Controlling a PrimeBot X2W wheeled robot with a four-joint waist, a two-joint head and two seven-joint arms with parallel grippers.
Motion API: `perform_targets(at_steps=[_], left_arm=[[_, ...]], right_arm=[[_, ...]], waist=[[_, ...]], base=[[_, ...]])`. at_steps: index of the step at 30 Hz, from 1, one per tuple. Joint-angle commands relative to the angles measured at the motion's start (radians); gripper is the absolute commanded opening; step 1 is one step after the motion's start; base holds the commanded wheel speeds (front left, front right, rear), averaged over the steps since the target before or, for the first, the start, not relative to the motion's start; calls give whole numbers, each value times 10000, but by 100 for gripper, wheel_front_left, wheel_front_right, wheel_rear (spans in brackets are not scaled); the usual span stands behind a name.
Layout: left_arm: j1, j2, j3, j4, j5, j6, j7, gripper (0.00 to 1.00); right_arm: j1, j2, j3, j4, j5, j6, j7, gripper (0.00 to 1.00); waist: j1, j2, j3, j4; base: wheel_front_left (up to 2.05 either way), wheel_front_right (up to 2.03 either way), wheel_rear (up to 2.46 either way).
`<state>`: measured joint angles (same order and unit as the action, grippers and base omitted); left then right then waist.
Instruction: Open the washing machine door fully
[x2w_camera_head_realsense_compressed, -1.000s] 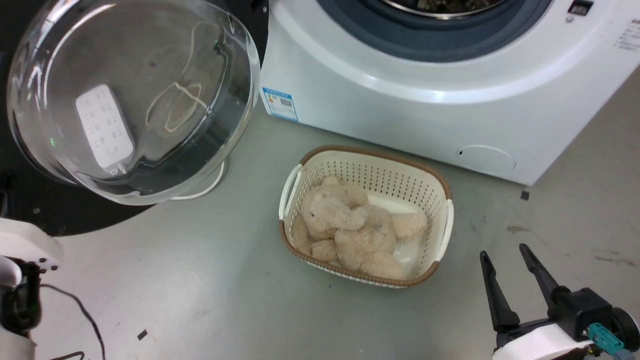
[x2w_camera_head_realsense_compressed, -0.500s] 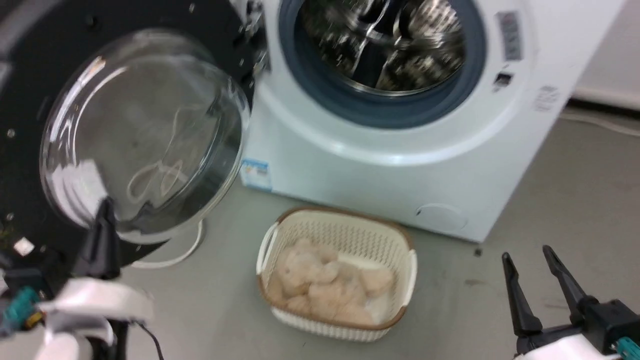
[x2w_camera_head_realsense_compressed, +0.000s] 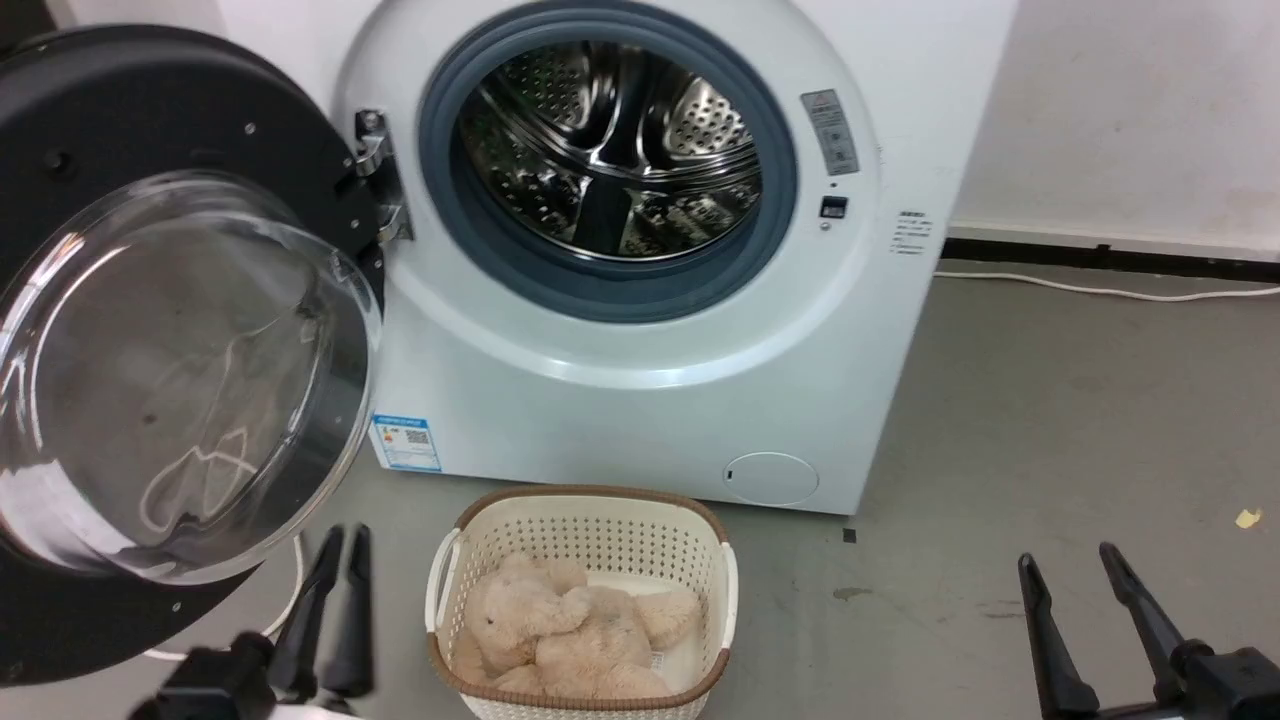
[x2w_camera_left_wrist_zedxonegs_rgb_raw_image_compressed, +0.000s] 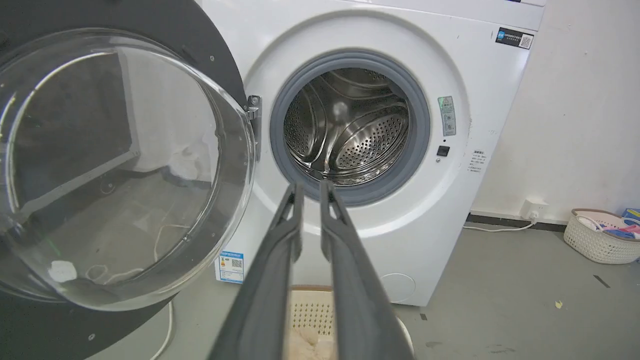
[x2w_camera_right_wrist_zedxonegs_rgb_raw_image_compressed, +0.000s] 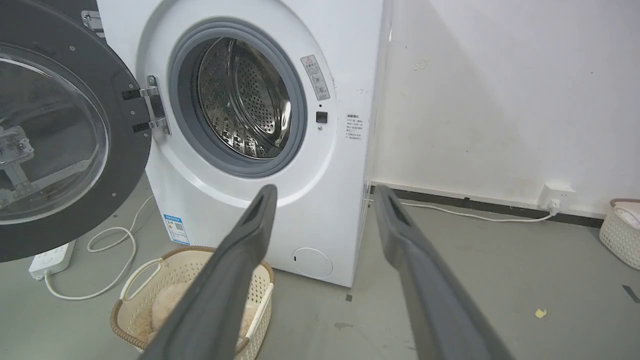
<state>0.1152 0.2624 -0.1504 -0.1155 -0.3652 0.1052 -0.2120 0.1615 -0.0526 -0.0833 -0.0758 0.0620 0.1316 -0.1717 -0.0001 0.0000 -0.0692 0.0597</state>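
Note:
The washing machine is a white front-loader whose steel drum is exposed. Its washing machine door, a black disc with a bulging glass bowl, hangs swung out to the left on its metal hinge. My left gripper sits just below and right of the door's lower edge, touching nothing. In the left wrist view, the left gripper shows a narrow slit between its fingers, with the door to their left. My right gripper stands wide open and empty over the floor at the lower right; in its own wrist view the right gripper points at the machine.
A cream perforated basket holding a beige plush toy stands on the grey floor before the machine. A power strip and white cable lie under the door. Another basket sits by the wall at the right.
The head camera has tilted up, bringing the whole drum opening into view. My left gripper has come away from the door's lower edge and its fingers have parted slightly. The right gripper stays open.

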Motion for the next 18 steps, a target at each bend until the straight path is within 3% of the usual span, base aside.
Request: perform_targets(at_steps=[1, 18], left_arm=[[201, -121, -8, 60, 23, 142, -11, 100], [548, -245, -901, 603, 524, 297, 344, 100]], right_arm=[[170, 23, -23, 10, 11, -9, 38, 100], [201, 23, 147, 456, 120, -9, 2, 100]], waist=[[1, 0, -40, -74], [1, 0, -99, -229]], base=[[0, 0, 0], [0, 0, 0]])
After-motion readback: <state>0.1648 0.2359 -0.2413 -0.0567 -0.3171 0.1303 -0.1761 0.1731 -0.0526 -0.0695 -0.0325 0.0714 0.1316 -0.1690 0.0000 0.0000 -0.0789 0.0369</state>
